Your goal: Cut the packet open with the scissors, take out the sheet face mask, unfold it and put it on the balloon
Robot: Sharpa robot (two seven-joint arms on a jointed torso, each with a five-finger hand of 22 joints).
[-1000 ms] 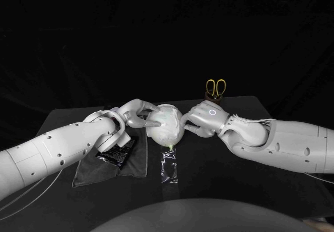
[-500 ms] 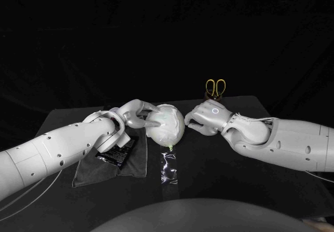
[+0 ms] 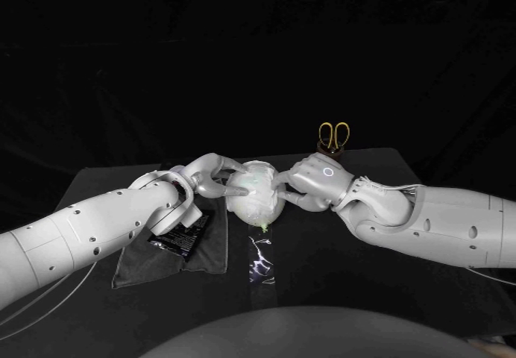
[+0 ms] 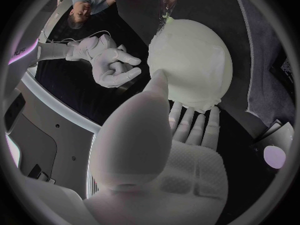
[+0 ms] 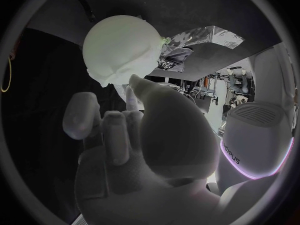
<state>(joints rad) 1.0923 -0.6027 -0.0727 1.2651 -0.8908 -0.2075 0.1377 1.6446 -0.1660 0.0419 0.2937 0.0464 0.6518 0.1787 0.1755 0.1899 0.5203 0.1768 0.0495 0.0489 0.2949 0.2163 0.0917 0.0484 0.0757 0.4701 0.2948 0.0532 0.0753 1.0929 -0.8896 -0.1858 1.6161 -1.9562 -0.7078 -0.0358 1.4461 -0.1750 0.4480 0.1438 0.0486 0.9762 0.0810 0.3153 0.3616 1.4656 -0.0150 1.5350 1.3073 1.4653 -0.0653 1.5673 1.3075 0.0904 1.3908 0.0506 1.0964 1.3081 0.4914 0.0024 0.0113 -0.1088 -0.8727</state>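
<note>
1. A black desk (image 3: 355, 261) stands before a dark backdrop. A dark grey cloth (image 3: 161, 261) is spread on the robot's left part of it.
2. A pale, egg-shaped balloon (image 3: 258, 195) lies at the middle of the desk, between the two hands, with its knotted end towards the robot.
3. A thin white sheet face mask (image 4: 200, 92) is draped over the balloon. Its ragged edge hangs down at the side where the left fingers are.
4. The left hand (image 3: 209, 175) grasps the balloon from the robot's left. Its thumb presses the mask-covered side and its fingers (image 4: 187, 122) lie under the hanging edge.
5. The right hand (image 3: 314, 183) is against the balloon's opposite side, with its thumb tip touching the mask. It cannot be told whether this hand pinches anything or only presses.
6. A strip of crinkled clear film (image 3: 259, 261) lies just beyond the knot, nearer the robot.
7. A flat black printed packet (image 3: 177, 239) rests on the cloth, partly under the left arm.
8. Yellow-handled scissors (image 3: 333, 136) stand upright at the desk's far edge, behind the right hand and apart from it.
</note>
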